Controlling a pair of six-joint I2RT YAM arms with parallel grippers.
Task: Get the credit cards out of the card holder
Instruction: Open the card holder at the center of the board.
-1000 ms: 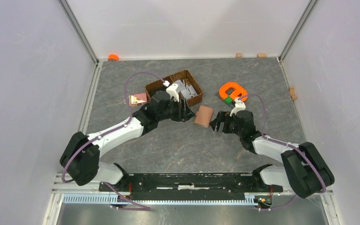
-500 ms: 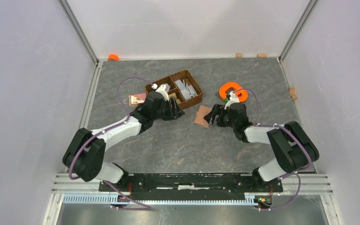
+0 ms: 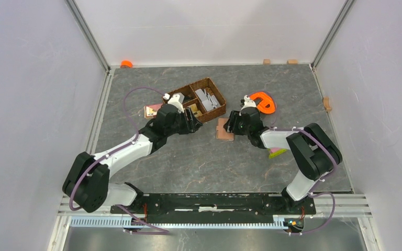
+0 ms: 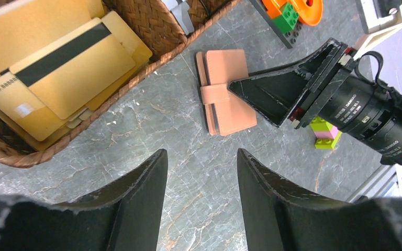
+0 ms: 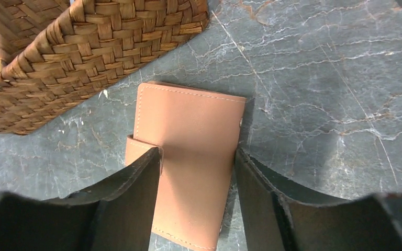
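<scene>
Scanning from the bases outward: two arms, both bent in toward the middle of the table [image 3: 199,162]. One yellow-and-pink brick [image 4: 323,133] sits by the right forearm, partly covered by it in the top view. Left gripper [image 4: 200,172]: fingers spread, nothing between them but bare stone, hanging over the table just in front of the basket [image 3: 215,111]. Right gripper [image 5: 198,154]: fingers also spread, straddling the card holder [image 5: 191,120] across its width, one finger along each long edge, one overlapping the end of the snap tab; can't tell whether they press on it. One card holder, tan-pink, flat on the table, folded shut with the tab across it, just beside the basket's near corner with a thin gap. Whatever it holds is hidden. From the left wrist view the right fingers cover the holder's right edge, so that side is blocked. One basket, dark brown wicker, divided: one compartment holds overlapping gold cards [image 4: 63,68], at least four, the top one with its black stripe up; another holds pale grey flat pieces [image 3: 207,98], count unclear; a third, behind the gold cards, holds something dark. One pink-and-white square piece [image 3: 153,111] lies left of the basket, close to the left wrist. One orange ring toy [image 3: 264,102] with a green brick [image 4: 289,11] on it sits behind the right wrist. Far edge: one small orange object [image 3: 126,64] and two tan blocks [image 3: 266,61]; a third tan block [image 3: 326,103] sits by the right wall.
</scene>
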